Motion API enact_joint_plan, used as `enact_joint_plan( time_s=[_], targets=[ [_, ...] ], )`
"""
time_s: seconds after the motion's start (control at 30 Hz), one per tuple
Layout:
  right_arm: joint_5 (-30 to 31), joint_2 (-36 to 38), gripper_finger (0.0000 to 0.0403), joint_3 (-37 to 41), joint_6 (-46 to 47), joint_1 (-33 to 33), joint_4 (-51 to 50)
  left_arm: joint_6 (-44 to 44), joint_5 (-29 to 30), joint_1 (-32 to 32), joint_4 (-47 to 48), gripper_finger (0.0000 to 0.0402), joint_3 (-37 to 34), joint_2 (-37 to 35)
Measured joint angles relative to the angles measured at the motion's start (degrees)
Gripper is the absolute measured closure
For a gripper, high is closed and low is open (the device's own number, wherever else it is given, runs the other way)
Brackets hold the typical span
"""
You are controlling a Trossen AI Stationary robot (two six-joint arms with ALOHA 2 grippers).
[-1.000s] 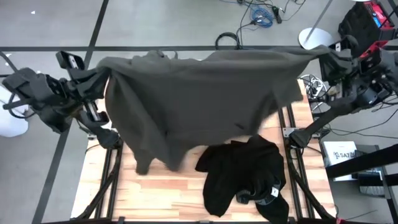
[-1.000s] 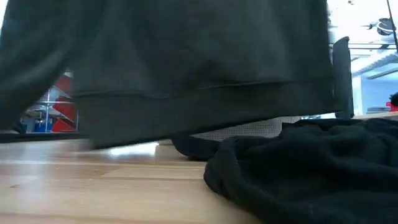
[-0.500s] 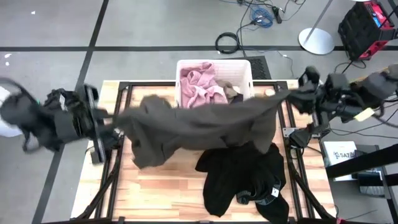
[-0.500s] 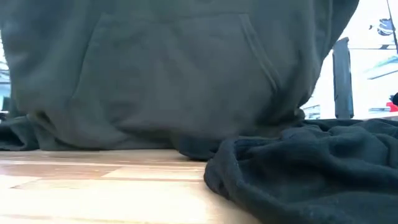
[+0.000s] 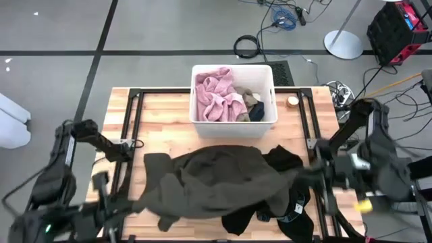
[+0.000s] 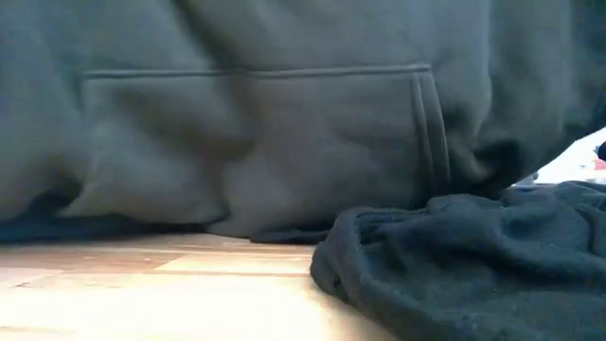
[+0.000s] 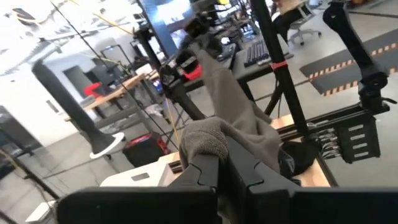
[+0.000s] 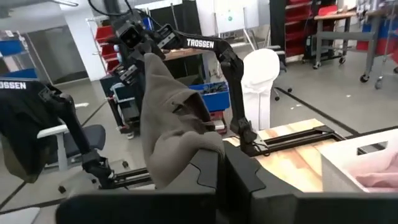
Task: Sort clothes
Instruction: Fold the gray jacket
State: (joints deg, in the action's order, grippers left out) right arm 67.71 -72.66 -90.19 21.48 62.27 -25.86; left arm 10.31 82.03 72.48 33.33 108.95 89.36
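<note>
My left gripper (image 7: 219, 163) and right gripper (image 8: 219, 160) each pinched one end of the olive-green garment (image 5: 216, 181), which stretched between them, long axis side to side, sagging onto the table (image 5: 162, 115) and the black garment (image 5: 290, 202).

Hoodie (image 5: 216, 182) overlaps garment (image 5: 297, 202), in front of bin (image 5: 233, 121)
</note>
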Motion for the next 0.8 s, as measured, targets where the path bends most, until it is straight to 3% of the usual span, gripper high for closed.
enact_joint_plan(
  time_s=[0.13, 0.23, 0.33, 0.43, 0.5, 0.53, 0.63, 0.73, 0.8],
  targets=[
    [10.69, -3.38, 0.0403, 0.04, -0.09, 5.17, 2.39, -1.01, 6.32, 2.87, 0.50, 0.0396, 0.00, 2.70],
    [17.89, -3.81, 0.0403, 0.02, 2.43, 6.65, -0.32, -4.04, 7.74, 2.65, 5.68, 0.0396, 0.02, 3.28],
    [18.88, -3.29, 0.0403, 0.02, 8.25, 6.21, -7.20, -19.83, 7.65, 0.56, 20.58, 0.0396, 0.02, 2.96],
    [18.92, -1.98, 0.0403, 0.02, 18.76, 4.45, -18.30, -45.01, 3.97, -2.44, 42.78, 0.0396, 0.02, 2.15],
    [18.05, -1.20, 0.0403, 0.00, 28.89, 2.86, -28.51, -63.75, 1.96, -4.50, 56.84, 0.0396, 0.00, 1.99],
    [16.24, -0.85, 0.0403, 0.00, 34.85, 1.78, -34.16, -68.09, 1.52, -5.75, 56.01, 0.0396, -1.03, 1.58],
    [9.31, -0.16, 0.0403, 0.05, 54.71, -2.76, -52.50, -60.03, -0.19, -8.97, 49.02, 0.0396, -6.55, -1.29],
    [1.95, -0.17, 0.0403, 2.58, 70.34, -7.74, -64.41, -66.12, -2.86, -13.23, 52.02, 0.0396, -11.94, -3.16],
    [-1.24, 0.49, 0.0403, 6.36, 70.77, -10.77, -62.67, -71.39, -4.79, -15.71, 54.07, 0.0396, -16.74, -3.91]
  ],
)
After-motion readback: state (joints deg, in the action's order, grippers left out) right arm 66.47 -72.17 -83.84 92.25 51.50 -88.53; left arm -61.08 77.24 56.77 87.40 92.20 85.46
